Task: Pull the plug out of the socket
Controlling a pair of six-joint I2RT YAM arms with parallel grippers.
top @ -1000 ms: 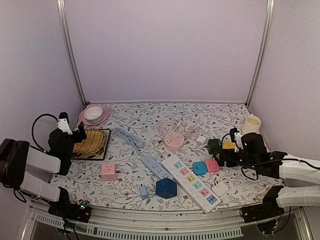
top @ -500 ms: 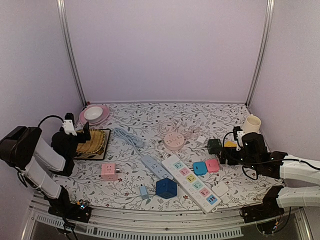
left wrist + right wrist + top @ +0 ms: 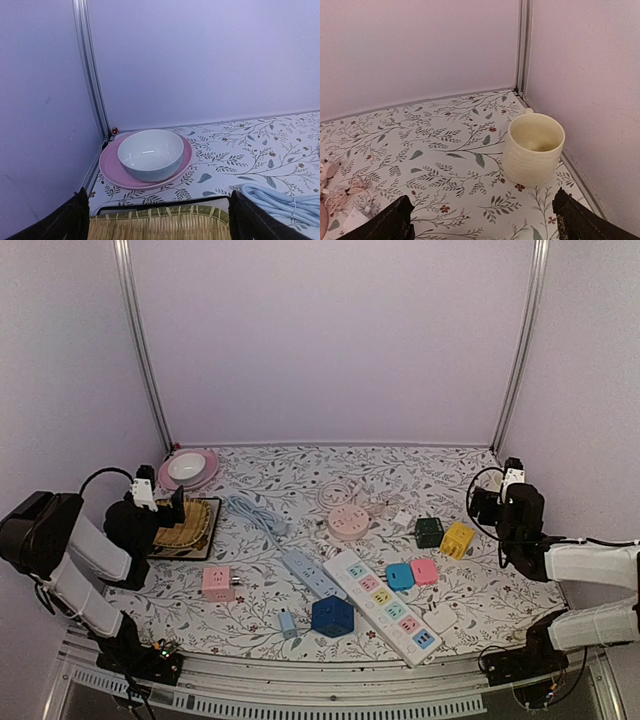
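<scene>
A yellow plug (image 3: 457,538) lies on the floral tablecloth right next to a dark green socket block (image 3: 429,531); the two are side by side and not joined. My right gripper (image 3: 488,503) hovers above and to the right of them, open and empty, facing a cream cup (image 3: 534,147) in the back right corner. In the right wrist view my right gripper (image 3: 482,222) shows only its two dark fingertips (image 3: 395,222), far apart. My left gripper (image 3: 160,503) is open over a bamboo tray (image 3: 160,225). In the left wrist view my left gripper (image 3: 160,222) holds nothing.
A white power strip (image 3: 385,607), a blue strip (image 3: 308,572), a blue cube socket (image 3: 332,616), a pink cube socket (image 3: 216,582), a round pink socket (image 3: 347,521) and small blue (image 3: 400,576) and pink (image 3: 425,571) adapters lie mid-table. A bowl (image 3: 150,154) sits on a pink plate (image 3: 112,170).
My right arm has drawn back and up toward the right wall, away from the yellow plug and green socket. My left arm has edged right over the bamboo tray.
</scene>
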